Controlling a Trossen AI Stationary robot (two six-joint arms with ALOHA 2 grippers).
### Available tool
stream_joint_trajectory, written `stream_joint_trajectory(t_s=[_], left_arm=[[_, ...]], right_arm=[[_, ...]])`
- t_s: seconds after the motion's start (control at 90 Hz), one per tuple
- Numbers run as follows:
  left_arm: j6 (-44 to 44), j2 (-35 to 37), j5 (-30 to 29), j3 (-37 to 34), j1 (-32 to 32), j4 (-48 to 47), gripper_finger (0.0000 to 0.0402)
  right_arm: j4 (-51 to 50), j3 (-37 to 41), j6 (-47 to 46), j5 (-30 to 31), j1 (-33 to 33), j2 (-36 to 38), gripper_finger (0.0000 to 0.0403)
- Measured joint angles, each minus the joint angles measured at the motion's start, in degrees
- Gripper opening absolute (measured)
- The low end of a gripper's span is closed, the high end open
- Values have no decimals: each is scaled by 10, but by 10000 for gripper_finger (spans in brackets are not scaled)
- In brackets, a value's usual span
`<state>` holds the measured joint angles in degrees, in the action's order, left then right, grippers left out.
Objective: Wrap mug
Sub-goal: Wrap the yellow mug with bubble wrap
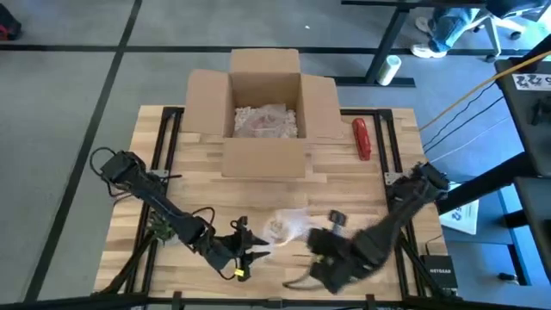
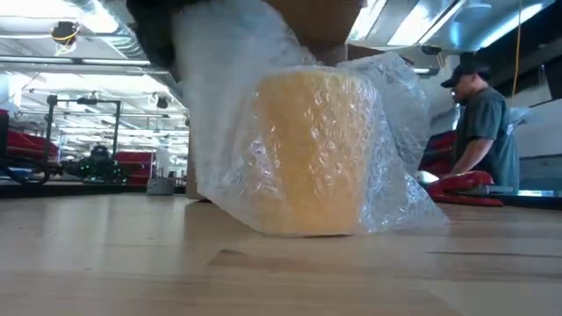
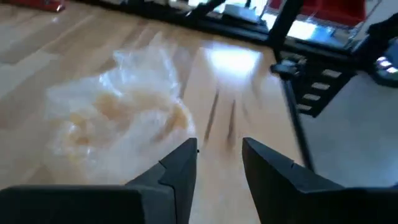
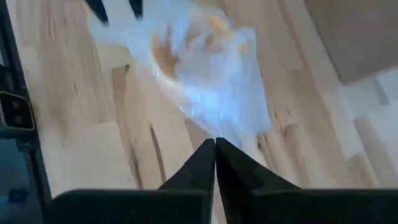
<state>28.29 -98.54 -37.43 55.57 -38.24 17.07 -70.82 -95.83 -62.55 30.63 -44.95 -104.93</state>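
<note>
High view: we see the mug, bundled in bubble wrap, lying on the table between the 2 tools. The left tool sits just beside the bundle's near-left edge; the right tool sits at its right edge. The cardboard box stands open well beyond both tools, already with padding inside; a red object lies beside it.

Low view: the mug stands upright, yellow, with wrap around its sides but loose, flaring out to the right. A person stands in the room behind.

Left wrist view: the left tool's fingers are apart, holding nothing, with the bundle just ahead and to one side.

Right wrist view: the right tool's fingers are pressed together, holding nothing, with the edge of the wrap just beyond the tips.

We judge the wrapping mostly done: mug covered, loose ends not tucked, not yet boxed.
</note>
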Motion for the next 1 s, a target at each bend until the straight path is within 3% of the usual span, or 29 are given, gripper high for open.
stream_joint_trajectory(t_s=[0.1,0.233,0.378,0.6,0.8,1.0], left_arm=[[-28,19,1,0,-3,-3,113],[-44,44,15,0,8,-36,113],[-25,45,99,0,54,-73,113],[-21,44,149,5,115,-99,113],[-6,43,201,14,163,-138,113],[3,35,260,15,190,-140,113]], right_arm=[[73,113,-109,29,-59,45,0],[246,290,-217,74,-127,103,0],[429,452,-242,106,-133,148,0],[607,582,-63,100,-59,190,0],[747,656,98,1,35,206,0],[890,710,184,-33,110,206,0]])
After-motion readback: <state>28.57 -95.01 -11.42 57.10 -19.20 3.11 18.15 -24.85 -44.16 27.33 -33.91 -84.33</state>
